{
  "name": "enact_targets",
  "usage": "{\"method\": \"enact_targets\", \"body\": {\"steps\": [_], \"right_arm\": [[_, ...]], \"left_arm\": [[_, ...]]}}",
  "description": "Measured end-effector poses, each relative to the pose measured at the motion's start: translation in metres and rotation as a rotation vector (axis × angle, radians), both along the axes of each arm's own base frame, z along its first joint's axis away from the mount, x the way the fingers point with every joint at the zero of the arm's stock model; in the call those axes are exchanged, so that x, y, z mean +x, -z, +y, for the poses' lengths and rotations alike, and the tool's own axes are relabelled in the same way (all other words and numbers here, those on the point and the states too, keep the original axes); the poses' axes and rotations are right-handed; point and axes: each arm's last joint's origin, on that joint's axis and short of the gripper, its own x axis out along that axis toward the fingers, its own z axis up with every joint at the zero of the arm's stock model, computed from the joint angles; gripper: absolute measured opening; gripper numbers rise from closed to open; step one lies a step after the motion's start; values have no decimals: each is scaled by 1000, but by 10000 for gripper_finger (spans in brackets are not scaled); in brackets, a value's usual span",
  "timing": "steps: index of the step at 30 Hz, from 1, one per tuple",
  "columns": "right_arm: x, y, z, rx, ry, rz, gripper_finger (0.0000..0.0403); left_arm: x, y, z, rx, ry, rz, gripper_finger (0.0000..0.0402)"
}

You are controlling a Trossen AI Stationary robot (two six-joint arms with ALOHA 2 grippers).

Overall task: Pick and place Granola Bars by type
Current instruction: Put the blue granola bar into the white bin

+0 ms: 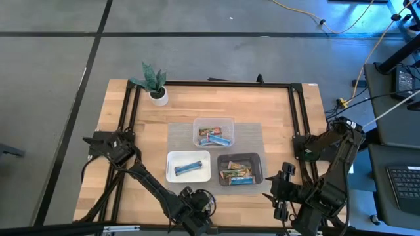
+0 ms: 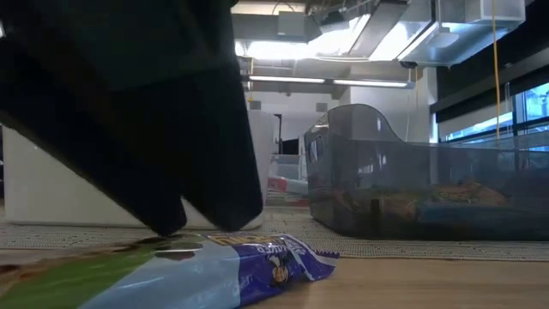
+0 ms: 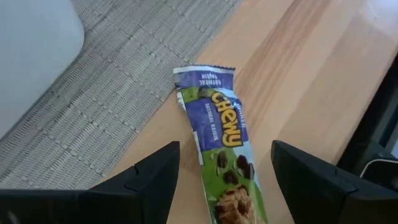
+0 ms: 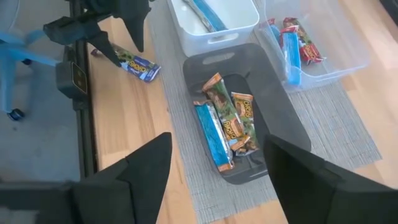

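Wooden table [image 1: 275, 111], with grey mat [image 1: 252, 131] bearing three trays: clear [image 1: 213, 121], white [image 1: 188, 156], black [image 1: 240, 158]. I see the left gripper [image 3: 225, 171] partly open, holding nothing, straddling a green-purple granola bar [image 3: 221, 137] lying on wood beside the mat's edge. Right gripper [image 4: 214, 163] open, empty, above the black tray.

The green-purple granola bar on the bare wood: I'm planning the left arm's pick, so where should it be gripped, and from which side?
Grip the green-purple bar mid-length, across its narrow width, coming straight down. It lies flat between the left end effector's open fingers, beside the mat.
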Motion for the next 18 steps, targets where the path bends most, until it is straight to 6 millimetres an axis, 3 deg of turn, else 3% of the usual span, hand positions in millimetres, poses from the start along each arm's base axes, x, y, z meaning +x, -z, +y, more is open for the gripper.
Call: {"method": "enact_targets", "body": {"steps": [9,18], "right_arm": [[-1,0,-1,-10,-1,6,255],[-1,0,-1,-15,-1,9,255]], "left_arm": [[2,25,-1,-29,-8,90,243],[1,25,0,-39,8,115,228]]}}
